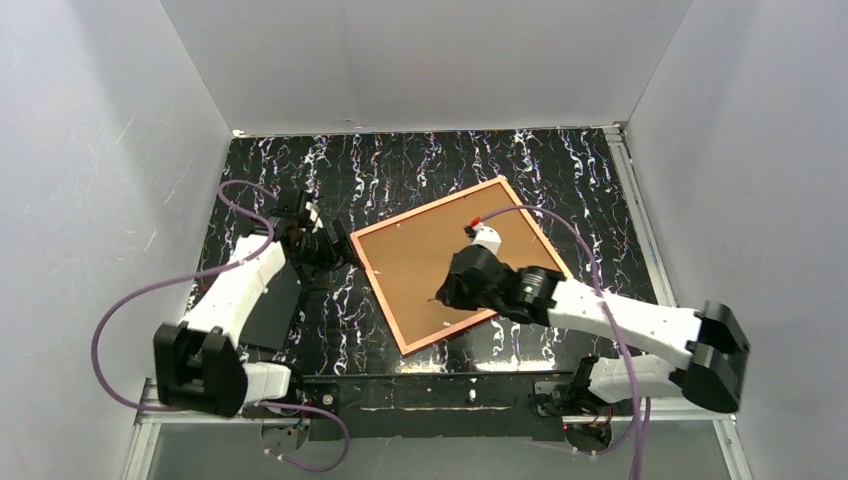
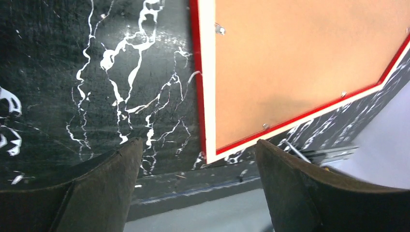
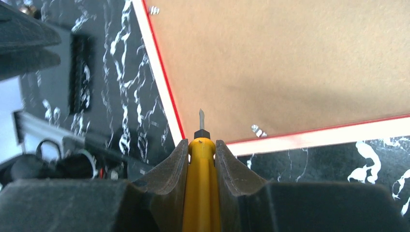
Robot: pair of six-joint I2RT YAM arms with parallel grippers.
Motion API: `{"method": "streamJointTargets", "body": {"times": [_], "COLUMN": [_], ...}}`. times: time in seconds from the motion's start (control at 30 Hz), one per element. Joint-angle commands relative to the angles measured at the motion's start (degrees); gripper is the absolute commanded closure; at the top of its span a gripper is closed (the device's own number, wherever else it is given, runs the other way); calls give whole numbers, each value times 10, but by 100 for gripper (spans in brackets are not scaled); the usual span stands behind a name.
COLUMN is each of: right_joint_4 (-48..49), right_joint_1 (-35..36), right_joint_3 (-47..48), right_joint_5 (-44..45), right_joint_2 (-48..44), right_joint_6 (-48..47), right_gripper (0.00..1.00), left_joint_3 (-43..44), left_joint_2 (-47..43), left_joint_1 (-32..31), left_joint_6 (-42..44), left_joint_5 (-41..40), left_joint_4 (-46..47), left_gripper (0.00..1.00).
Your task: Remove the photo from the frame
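Observation:
The frame (image 1: 372, 268) lies face down and askew in the middle of the black marbled table, its rim orange-pink. The brown board back of the photo (image 1: 430, 250) fills it; the printed side is hidden. Small metal tabs (image 3: 256, 130) hold the board along the rim. My left gripper (image 1: 335, 250) is open and empty beside the frame's left corner (image 2: 208, 155); its fingers (image 2: 111, 179) stand wide apart above the table. My right gripper (image 1: 443, 297) is shut on a yellow screwdriver (image 3: 201, 188), whose tip (image 3: 201, 116) points at the board just inside the frame's near corner.
White walls enclose the table on three sides. A flat black panel (image 1: 270, 310) lies under the left arm. A metal rail (image 1: 450, 395) runs along the near edge by the arm bases. Purple cables (image 1: 130, 300) loop from both arms.

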Motion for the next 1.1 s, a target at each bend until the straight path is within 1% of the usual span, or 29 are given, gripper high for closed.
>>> {"method": "streamJointTargets", "body": {"times": [0.0, 0.03, 0.13, 0.23, 0.37, 0.5, 0.63, 0.73, 0.83, 0.93, 1.07], "right_joint_4": [-66, -71, -72, -35, 0, 46, 87, 109, 109, 107, 106], "right_joint_1": [28, 31, 32, 25, 7, 7, 7, 8, 9, 10, 11], "right_joint_3": [128, 149, 195, 222, 253, 267, 258, 253, 259, 263, 262], "right_joint_5": [130, 138, 150, 130, 73, 41, 56, 69, 76, 76, 80], "right_joint_2": [95, 114, 163, 200, 251, 295, 323, 332, 343, 350, 345], "right_joint_6": [42, 38, 22, -10, -42, -95, -104, -103, -99, -98, -99], "right_gripper": [99, 99, 99, 99, 99, 99, 99, 99, 99, 99, 99], "left_joint_3": [42, 71, 154, 190, 193, 187, 198, 207, 207, 213, 216], "left_joint_2": [114, 147, 238, 285, 328, 362, 393, 416, 427, 435, 436], "left_joint_1": [49, 52, 54, 54, 54, 54, 53, 53, 49, 41, 39], "left_joint_6": [-64, -55, -17, -21, -41, -40, -42, -42, -48, -45, -38], "left_joint_5": [78, 87, 74, 52, 40, 31, 36, 40, 43, 39, 25], "left_joint_4": [-37, -48, -107, -125, -125, -112, -112, -113, -112, -113, -116], "left_gripper": [15, 16, 19, 21, 22, 29, 34, 40, 41, 44, 43]}}
